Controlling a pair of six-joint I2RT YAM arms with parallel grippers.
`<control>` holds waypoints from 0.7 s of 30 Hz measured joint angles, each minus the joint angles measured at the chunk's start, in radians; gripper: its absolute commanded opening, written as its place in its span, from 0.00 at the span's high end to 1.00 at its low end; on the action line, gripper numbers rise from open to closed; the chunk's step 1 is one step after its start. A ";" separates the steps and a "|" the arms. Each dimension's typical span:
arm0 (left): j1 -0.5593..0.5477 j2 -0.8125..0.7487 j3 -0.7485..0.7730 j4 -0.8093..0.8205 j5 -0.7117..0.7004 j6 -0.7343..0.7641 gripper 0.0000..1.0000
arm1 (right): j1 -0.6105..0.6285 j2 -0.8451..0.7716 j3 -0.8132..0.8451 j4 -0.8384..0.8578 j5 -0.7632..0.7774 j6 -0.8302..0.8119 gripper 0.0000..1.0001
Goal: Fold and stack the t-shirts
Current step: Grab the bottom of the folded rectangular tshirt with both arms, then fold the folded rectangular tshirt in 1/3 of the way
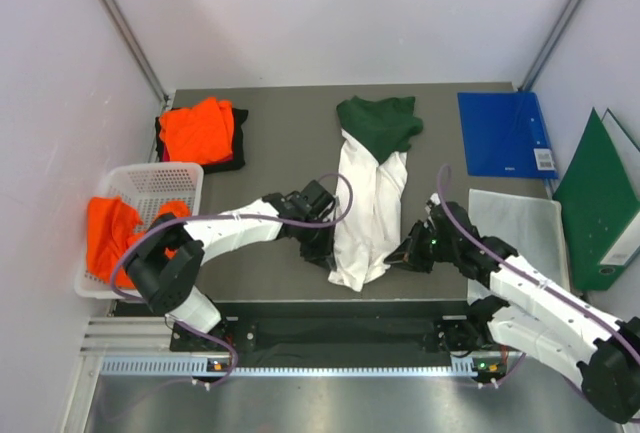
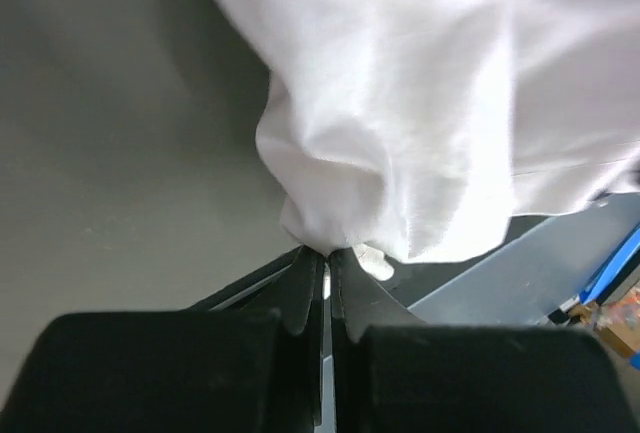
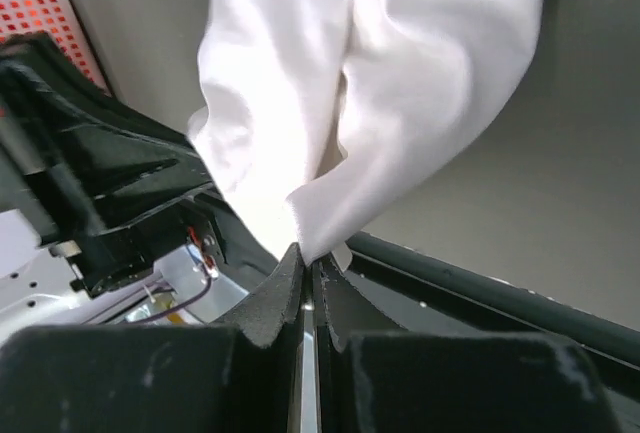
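Pinching t-shirt (image 2: 400, 133) hem, wrist views only.

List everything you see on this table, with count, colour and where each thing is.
white shirt: one, white, table centre
green shirt: one, dark green, at the white shirt's far end
orange shirts: two, orange; one folded back left, one draped in the basket
black item: one, black, under the folded orange shirt
basket: one, white, left edge
blue folder: one, blue, back right
green folder: one, green, right edge
sheet: one, pale grey, right side
table: one, dark grey
left arm: one, white and black, jaws shut on the white shirt's near hem
right arm: one, same colours, jaws shut on that hem
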 measured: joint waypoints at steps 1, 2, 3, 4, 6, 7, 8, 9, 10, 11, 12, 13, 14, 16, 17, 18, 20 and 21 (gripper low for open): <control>0.000 0.000 0.037 -0.026 -0.008 0.009 1.00 | 0.000 -0.004 0.015 -0.005 0.007 -0.009 1.00; 0.000 0.000 0.094 -0.060 -0.024 0.022 1.00 | -0.004 -0.005 0.038 -0.018 0.017 -0.023 1.00; 0.001 0.000 0.133 -0.077 -0.032 0.031 1.00 | -0.006 -0.003 0.051 -0.022 0.023 -0.032 1.00; 0.004 0.002 0.185 -0.104 -0.042 0.041 1.00 | -0.013 0.003 0.069 -0.029 0.032 -0.050 1.00; 0.016 0.013 0.283 -0.135 -0.053 0.061 1.00 | -0.034 0.033 0.109 -0.044 0.042 -0.085 1.00; 0.026 0.024 0.332 -0.150 -0.055 0.069 1.00 | -0.045 0.053 0.127 -0.044 0.047 -0.104 1.00; 0.037 0.036 0.366 -0.156 -0.056 0.074 1.00 | -0.062 0.082 0.153 -0.050 0.052 -0.129 1.00; 0.053 0.054 0.404 -0.162 -0.055 0.081 1.00 | -0.078 0.117 0.182 -0.054 0.056 -0.156 1.00; 0.072 0.076 0.440 -0.171 -0.051 0.088 1.00 | -0.093 0.158 0.214 -0.055 0.061 -0.187 1.00; 0.092 0.099 0.468 -0.173 -0.049 0.096 1.00 | -0.108 0.198 0.247 -0.056 0.065 -0.217 1.00; 0.115 0.125 0.492 -0.179 -0.046 0.101 1.00 | -0.123 0.240 0.283 -0.060 0.069 -0.248 1.00; 0.137 0.153 0.517 -0.185 -0.039 0.108 1.00 | -0.137 0.283 0.318 -0.060 0.074 -0.280 1.00; 0.153 0.177 0.534 -0.184 -0.032 0.114 1.00 | -0.150 0.315 0.346 -0.061 0.079 -0.306 1.00; 0.193 0.248 0.587 -0.196 -0.013 0.131 1.00 | -0.180 0.402 0.418 -0.062 0.082 -0.368 1.00; 0.208 0.286 0.616 -0.198 -0.005 0.142 1.00 | -0.197 0.444 0.454 -0.061 0.084 -0.397 1.00; 0.216 0.325 0.647 -0.204 0.003 0.152 1.00 | -0.210 0.477 0.481 -0.061 0.085 -0.417 0.99; 0.246 0.392 0.706 -0.213 0.016 0.170 1.00 | -0.248 0.570 0.554 -0.059 0.081 -0.471 0.99; 0.253 0.418 0.731 -0.216 0.020 0.176 1.00 | -0.259 0.603 0.577 -0.055 0.079 -0.487 0.99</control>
